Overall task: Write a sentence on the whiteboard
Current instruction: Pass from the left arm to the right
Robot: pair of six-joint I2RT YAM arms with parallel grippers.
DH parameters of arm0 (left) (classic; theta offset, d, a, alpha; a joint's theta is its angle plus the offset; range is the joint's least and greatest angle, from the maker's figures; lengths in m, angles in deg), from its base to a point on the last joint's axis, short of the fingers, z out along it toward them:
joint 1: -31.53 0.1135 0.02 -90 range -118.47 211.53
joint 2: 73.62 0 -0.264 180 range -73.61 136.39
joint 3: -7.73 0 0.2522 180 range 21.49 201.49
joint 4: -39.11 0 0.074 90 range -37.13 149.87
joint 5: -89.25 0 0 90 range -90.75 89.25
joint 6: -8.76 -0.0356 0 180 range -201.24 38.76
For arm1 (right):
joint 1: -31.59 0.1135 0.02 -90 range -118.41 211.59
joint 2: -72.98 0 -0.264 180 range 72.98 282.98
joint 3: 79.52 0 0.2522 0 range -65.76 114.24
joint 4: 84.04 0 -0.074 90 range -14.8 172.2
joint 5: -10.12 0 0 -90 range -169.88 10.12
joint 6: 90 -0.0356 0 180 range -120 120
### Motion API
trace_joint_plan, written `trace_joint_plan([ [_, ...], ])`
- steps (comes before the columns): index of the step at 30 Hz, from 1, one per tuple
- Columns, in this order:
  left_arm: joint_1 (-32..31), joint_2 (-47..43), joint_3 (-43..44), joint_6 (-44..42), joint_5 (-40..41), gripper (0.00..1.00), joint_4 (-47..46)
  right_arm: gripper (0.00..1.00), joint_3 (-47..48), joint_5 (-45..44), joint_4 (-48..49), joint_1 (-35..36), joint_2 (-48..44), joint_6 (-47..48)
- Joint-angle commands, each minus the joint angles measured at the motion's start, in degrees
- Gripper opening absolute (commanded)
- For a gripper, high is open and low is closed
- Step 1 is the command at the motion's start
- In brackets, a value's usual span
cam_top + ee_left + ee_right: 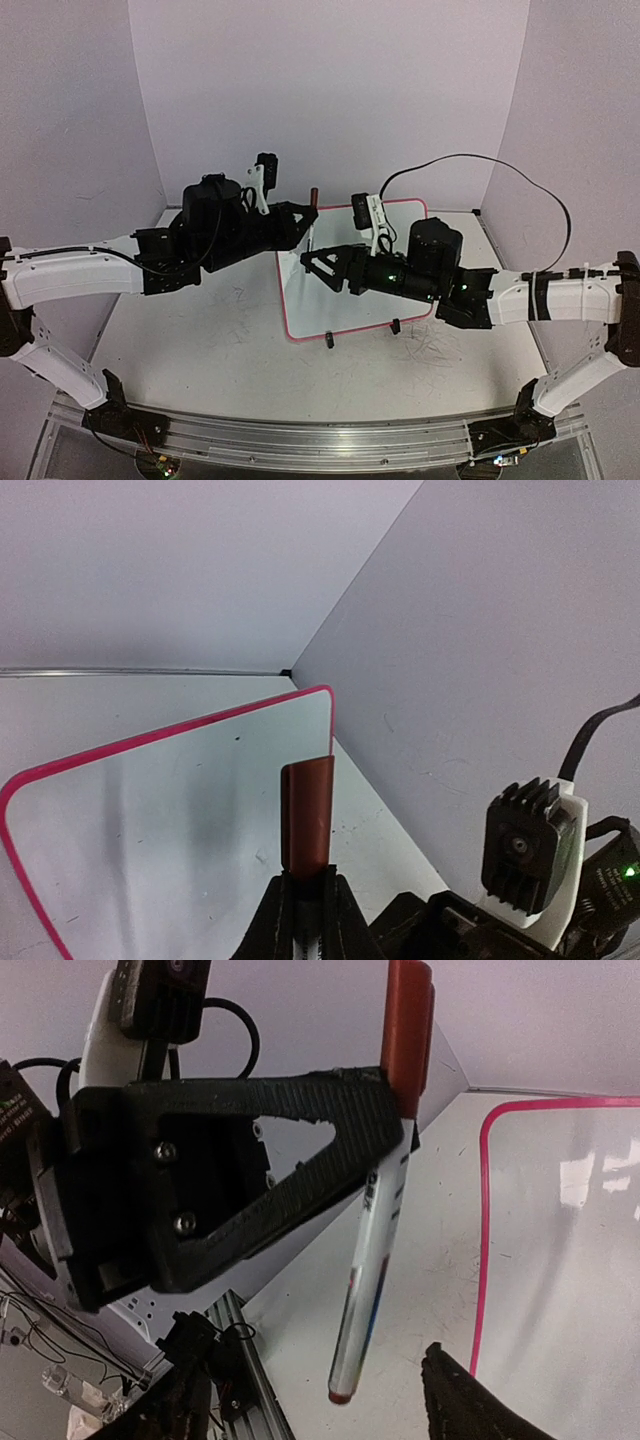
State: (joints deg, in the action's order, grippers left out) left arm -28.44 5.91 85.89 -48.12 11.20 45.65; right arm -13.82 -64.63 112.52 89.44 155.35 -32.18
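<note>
On the table point(200, 340), centre: whiteboard point(335, 305) lies flat, clip feet point(329, 341) toward the bases.
Left gripper point(307, 890): clenched on the marker point(372, 1240), red cap point(307, 815) sticking out past the fingers.
Right gripper point(310, 266): jaws apart, flanking the marker's lower tip without touching it.
Marker print: dark letters, red and blue marks, too blurred to read.
Hidden: board's middle, under both arms.

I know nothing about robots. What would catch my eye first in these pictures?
At mid-table the left gripper is shut on a marker, gripped near its red-brown cap with the cap end up. The right gripper stands open right beside the marker's lower end. Beneath both lies the pink-framed whiteboard, which looks blank where it shows.
</note>
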Motion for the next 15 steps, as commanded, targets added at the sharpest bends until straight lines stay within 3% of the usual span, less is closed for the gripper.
trace_joint_plan([
  [1, -0.33, 1.32, 2.28, -0.55, -4.78, 0.00, -6.56, 0.61, 2.37, -4.27, 3.56, 0.03, 0.68, 0.98],
  [3, -0.33, 1.69, 1.74, -0.53, -5.97, 0.00, -7.50, 0.49, 2.29, -7.30, 3.15, -0.37, 0.59, 0.21],
  [8, -0.33, 2.15, 1.53, -0.81, -8.44, 0.00, -8.49, 0.41, 2.32, -5.06, 2.98, -2.86, 1.41, -1.06],
  [15, -0.33, 3.82, 1.12, 0.05, -8.97, 0.00, -9.48, 0.10, 3.43, -2.55, 2.98, -2.91, 2.11, 1.15],
])
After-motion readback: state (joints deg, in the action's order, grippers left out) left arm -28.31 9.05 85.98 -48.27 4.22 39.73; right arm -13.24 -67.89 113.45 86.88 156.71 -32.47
